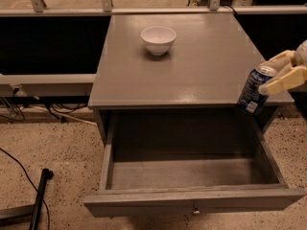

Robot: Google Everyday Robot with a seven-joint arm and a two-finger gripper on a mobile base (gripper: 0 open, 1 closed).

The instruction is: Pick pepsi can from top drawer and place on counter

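One can (253, 91), one bowl (158, 40), one right-edge pincer (265, 78).

Tilted dark blue pepsi can (253, 92) is gripped by the gripper (264, 77) at middle right, by the grey counter's (201, 66) front corner; top drawer (192, 201) is open.
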